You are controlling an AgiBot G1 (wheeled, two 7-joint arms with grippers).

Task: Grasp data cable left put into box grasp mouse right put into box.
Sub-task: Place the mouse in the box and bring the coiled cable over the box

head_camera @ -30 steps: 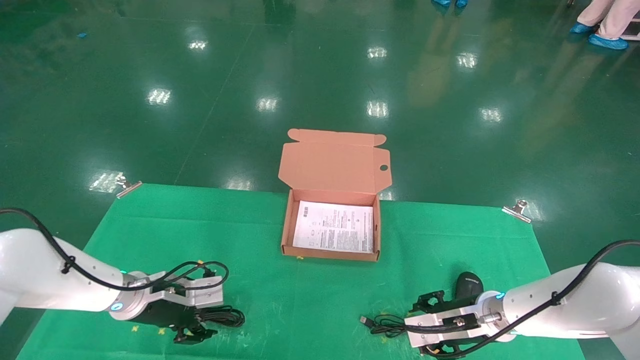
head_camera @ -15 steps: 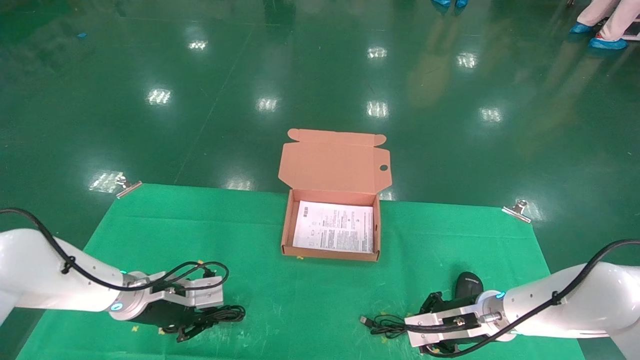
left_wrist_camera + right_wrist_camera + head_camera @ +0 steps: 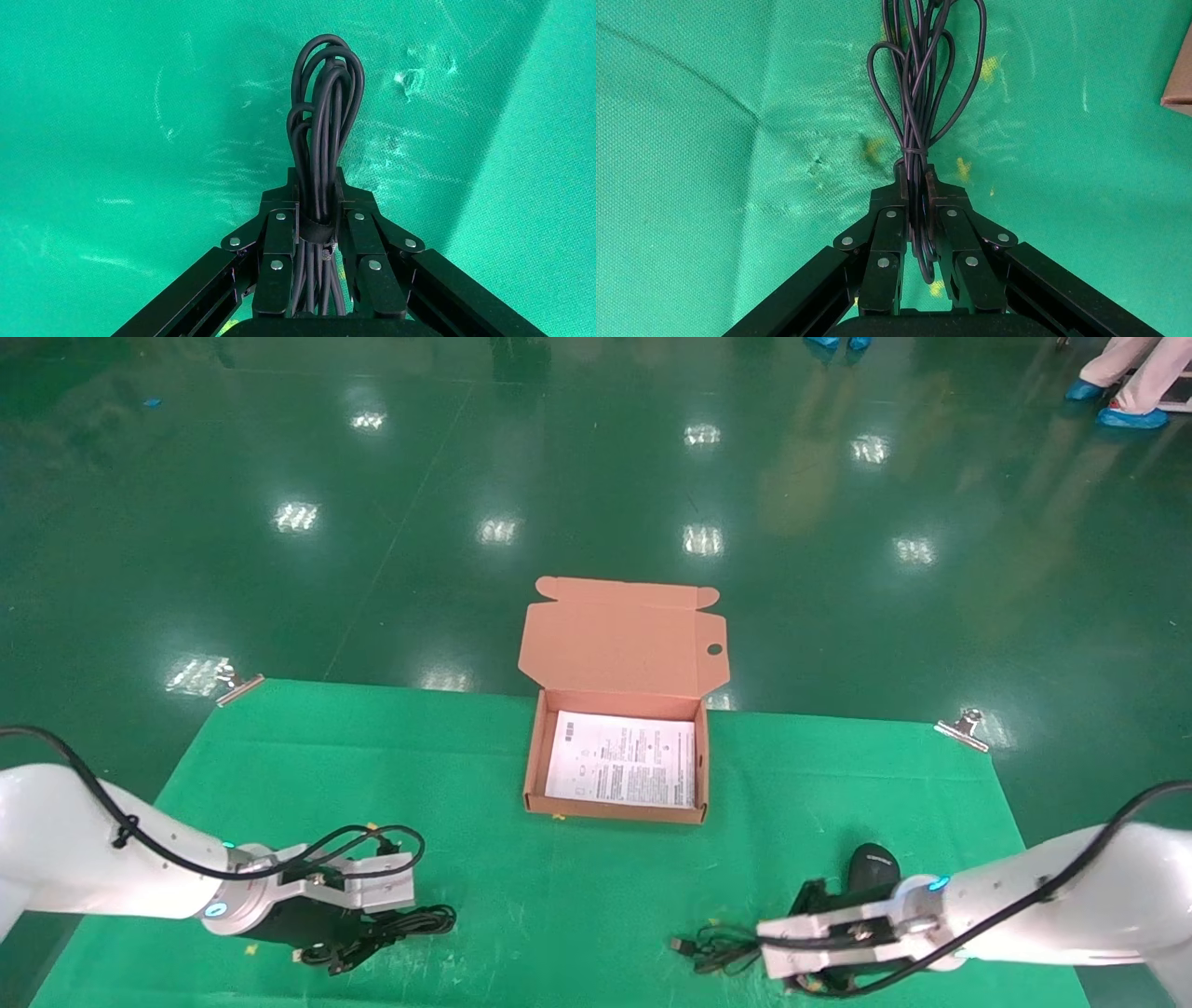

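Observation:
The data cable point(image 3: 424, 923), a black looped bundle with a tie round its middle, lies on the green mat at the front left. My left gripper point(image 3: 365, 941) is shut on it; in the left wrist view the gripper point(image 3: 315, 181) pinches the data cable point(image 3: 327, 105) near the tie. The black mouse point(image 3: 873, 868) sits at the front right, and its thin cord point(image 3: 710, 952) trails left with the USB plug. My right gripper point(image 3: 796, 960) is shut on that cord point(image 3: 921, 84), as the right wrist view of the gripper point(image 3: 916, 181) shows. The box point(image 3: 533, 775) stands open at the mat's centre back.
The box's lid point(image 3: 624, 645) leans back, and a white printed sheet point(image 3: 622, 761) lies inside. A corner of the box point(image 3: 1179, 77) shows in the right wrist view. Metal clips point(image 3: 240, 686) point(image 3: 964, 728) hold the green mat point(image 3: 577, 887) at its far corners.
Both grippers have closed: the left one's fingers came together on the data cable, the right one's on the mouse cord. Both arms have barely shifted.

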